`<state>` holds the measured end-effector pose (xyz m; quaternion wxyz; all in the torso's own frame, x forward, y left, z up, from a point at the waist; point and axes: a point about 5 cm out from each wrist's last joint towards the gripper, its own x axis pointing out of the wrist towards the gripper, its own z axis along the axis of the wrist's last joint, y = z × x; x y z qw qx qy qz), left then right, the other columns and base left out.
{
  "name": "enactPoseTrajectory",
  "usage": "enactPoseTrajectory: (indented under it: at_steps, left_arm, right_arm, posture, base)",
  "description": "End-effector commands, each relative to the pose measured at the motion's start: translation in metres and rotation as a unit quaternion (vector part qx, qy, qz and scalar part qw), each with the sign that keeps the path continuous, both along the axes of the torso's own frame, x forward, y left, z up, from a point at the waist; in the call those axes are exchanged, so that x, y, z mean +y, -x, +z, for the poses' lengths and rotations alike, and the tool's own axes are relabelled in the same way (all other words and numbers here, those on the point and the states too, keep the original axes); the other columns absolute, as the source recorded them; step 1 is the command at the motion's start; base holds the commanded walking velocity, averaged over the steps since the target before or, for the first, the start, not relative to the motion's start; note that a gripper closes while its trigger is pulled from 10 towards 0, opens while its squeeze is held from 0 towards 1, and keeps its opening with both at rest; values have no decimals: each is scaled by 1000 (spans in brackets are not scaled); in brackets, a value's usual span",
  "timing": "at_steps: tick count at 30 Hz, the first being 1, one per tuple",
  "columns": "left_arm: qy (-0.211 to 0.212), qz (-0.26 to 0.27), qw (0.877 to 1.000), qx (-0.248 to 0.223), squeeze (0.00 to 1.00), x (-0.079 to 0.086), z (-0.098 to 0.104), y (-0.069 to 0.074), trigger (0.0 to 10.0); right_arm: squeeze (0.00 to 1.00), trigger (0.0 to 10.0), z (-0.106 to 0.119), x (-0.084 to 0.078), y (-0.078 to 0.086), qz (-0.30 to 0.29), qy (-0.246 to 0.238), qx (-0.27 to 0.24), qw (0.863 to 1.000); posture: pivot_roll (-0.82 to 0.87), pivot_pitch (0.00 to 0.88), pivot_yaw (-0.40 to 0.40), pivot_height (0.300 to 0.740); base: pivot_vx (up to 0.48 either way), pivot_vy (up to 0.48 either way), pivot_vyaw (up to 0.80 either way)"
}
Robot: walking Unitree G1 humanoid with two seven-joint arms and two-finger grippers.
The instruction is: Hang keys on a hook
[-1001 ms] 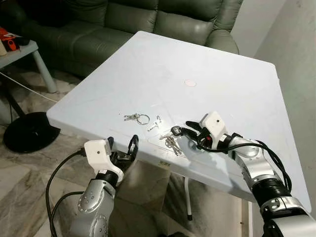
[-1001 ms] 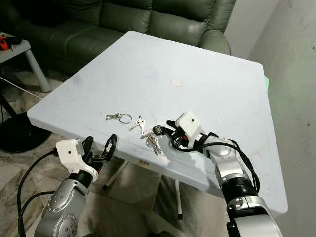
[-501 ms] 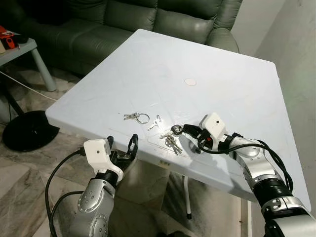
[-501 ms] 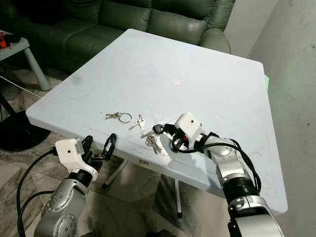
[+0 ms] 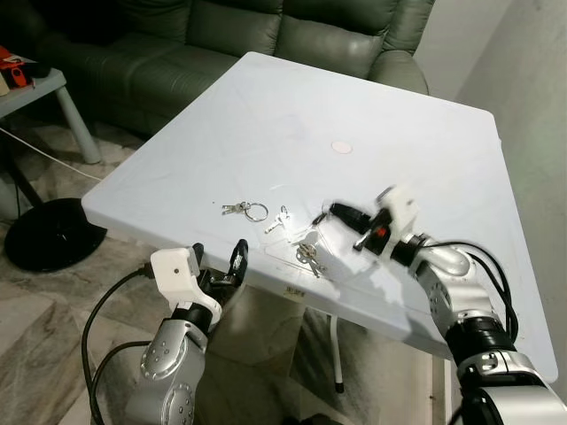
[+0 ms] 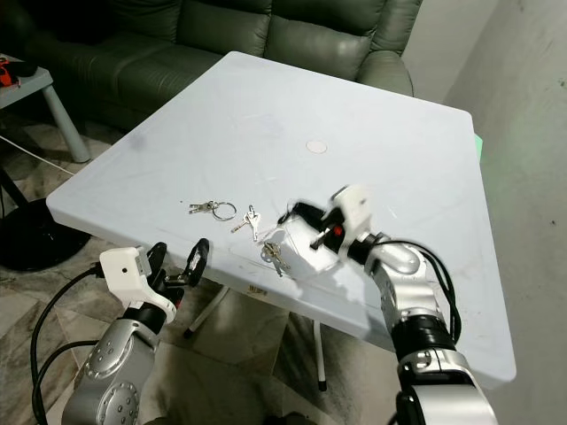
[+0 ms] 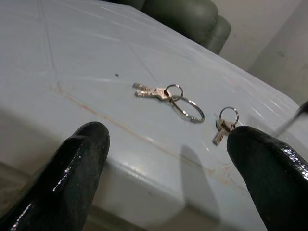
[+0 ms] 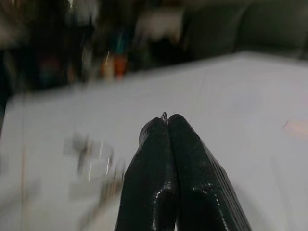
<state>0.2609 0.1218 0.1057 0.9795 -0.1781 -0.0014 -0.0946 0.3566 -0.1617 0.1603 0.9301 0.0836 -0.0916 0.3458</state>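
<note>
Right gripper [image 8: 168, 120], fingers pressed together on a thin ring, lifts over keys [image 5: 307, 255] near the table [image 5: 425, 159] edge; light, slippery, loose metal, best pinched by the ring; left gripper [image 7: 168, 159] open.

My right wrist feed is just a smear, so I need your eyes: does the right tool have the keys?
Observer: Probably just one. From the head camera the right tool is above the table, fingers shut. A small key trails below its tip. A bunch is still on the surface.
Operator: Any other keys lying around?
Observer: Three sets lie flat on the table: the bunch, the ringed keys and, nearer the bunch, a small key.
Operator: And the left tool?
Observer: The left tool is open, just below the table's near edge, facing the ringed keys and the small key.
</note>
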Motion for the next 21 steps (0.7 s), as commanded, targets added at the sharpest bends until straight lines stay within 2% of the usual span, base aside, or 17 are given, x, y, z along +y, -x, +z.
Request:
enactPoseTrajectory:
  at_steps: [1, 5, 8, 12, 15, 18, 21]
  left_arm:
    - [21, -6, 1000, -4, 0, -9, 3, -4, 10000]
    - [19, -7, 1000, -10, 0, -8, 5, -10, 10000]
    - [6, -9, 1000, -20, 0, -7, 7, -14, 10000]
    - [3, -4, 1000, -28, 0, -2, 10, -21, 10000]
    - [4, -3, 1000, -30, 0, 0, 12, -23, 10000]
    - [2, -3, 999, -39, 0, 2, 14, -26, 10000]
    - [23, 2, 999, -38, 0, 6, 16, -30, 10000]
  right_arm:
    - [0, 10000, 16, -9, -3, -30, -56, -20, 998]
    - [0, 10000, 22, -15, -3, -70, -102, -31, 992]
    - [0, 10000, 23, -17, -2, -95, -118, -34, 988]
    - [0, 10000, 20, -19, 5, -138, -131, -42, 981]
    - [0, 10000, 19, -18, 10, -147, -128, -47, 980]
    - [0, 10000, 18, -12, 20, -146, -135, -52, 979]
    - [0, 10000, 16, -6, 29, -152, -126, -60, 978]
  posture:
    - [57, 77, -116, 702]
    - [52, 66, -111, 702]
    - [50, 57, -108, 702]
    - [47, 39, -99, 702]
    - [47, 35, -96, 702]
    - [39, 22, -87, 702]
    - [28, 11, -77, 702]
  base:
    - [0, 0, 0]
    - [0, 0, 0]
    - [0, 0, 0]
    - [0, 0, 0]
    - [0, 0, 0]
    - [0, 0, 0]
    - [0, 0, 0]
